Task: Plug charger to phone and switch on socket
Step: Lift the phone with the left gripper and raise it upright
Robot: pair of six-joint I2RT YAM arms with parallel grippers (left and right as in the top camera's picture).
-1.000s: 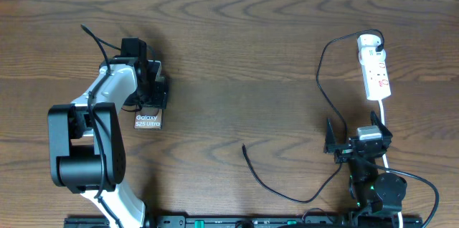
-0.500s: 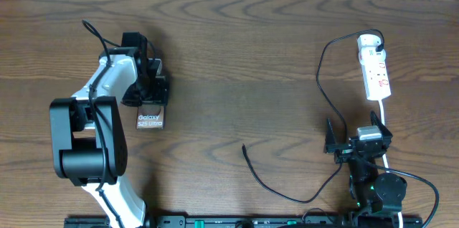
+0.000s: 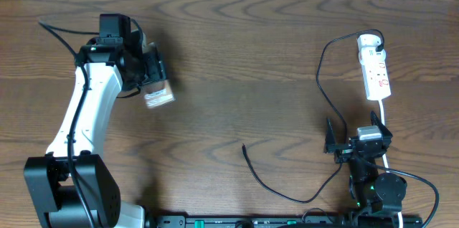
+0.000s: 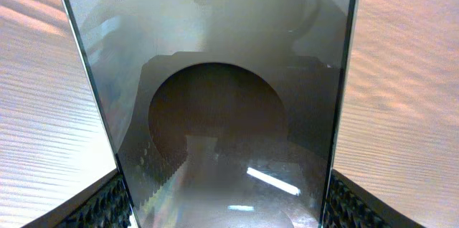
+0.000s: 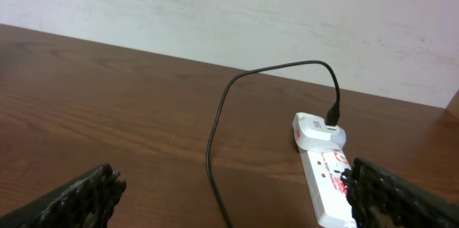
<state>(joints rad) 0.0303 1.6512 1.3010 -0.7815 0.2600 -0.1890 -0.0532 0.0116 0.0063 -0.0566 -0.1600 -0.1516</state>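
My left gripper [image 3: 153, 79] is shut on the phone [image 3: 158, 97], which hangs tilted above the table at the left, its lettered end sticking out below the fingers. In the left wrist view the phone's glossy face [image 4: 215, 77] fills the frame, and the left gripper [image 4: 226, 203] clamps its two long edges. The charger cable's loose tip [image 3: 245, 148] lies on the table at centre right. Its black plug [image 3: 375, 40] sits in the far end of the white socket [image 3: 376, 72]. My right gripper [image 3: 358, 142] stands open and empty near the front edge; the right wrist view shows the socket [image 5: 326, 178] and cable [image 5: 215, 135] ahead of it.
The socket's white cord [image 3: 386, 117] runs toward the right arm's base. The charger cable loops over the table between the right gripper and the middle. A pale wall [image 5: 229, 13] stands beyond the table's far edge.
The left arm has lifted the phone off the table and swung it up and toward the far side, so it now tilts. The right arm has not moved.
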